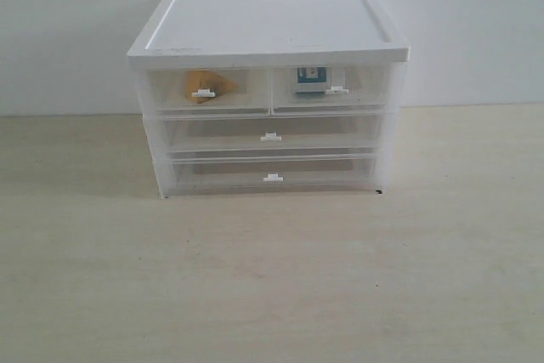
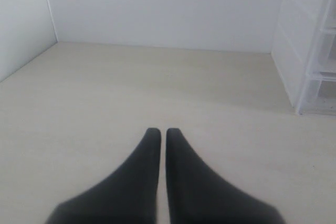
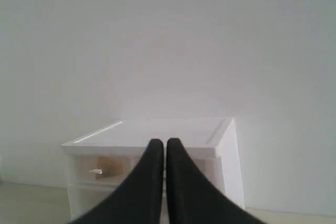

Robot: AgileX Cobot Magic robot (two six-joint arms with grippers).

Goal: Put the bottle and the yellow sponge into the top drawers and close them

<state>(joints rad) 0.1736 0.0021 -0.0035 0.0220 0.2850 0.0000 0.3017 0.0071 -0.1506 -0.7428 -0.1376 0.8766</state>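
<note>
The task looks finished, as far as can be judged. The cabinet (image 1: 268, 31) stands at the middle of the table's (image 1: 272, 278) far edge, and both of its small upper drawers sit flush with the front. The yellow sponge (image 1: 208, 82) shows through the left top drawer (image 1: 166, 93), and the bottle (image 1: 308, 79) through the right top drawer (image 1: 370, 89). The two wide drawers below are closed as well, so nothing appears left to do. The left gripper (image 2: 158, 132) hangs over bare table beside the cabinet, fingers pressed nearly together and holding nothing. The right gripper (image 3: 159, 142) faces the cabinet from a distance, likewise closed up and empty.
</note>
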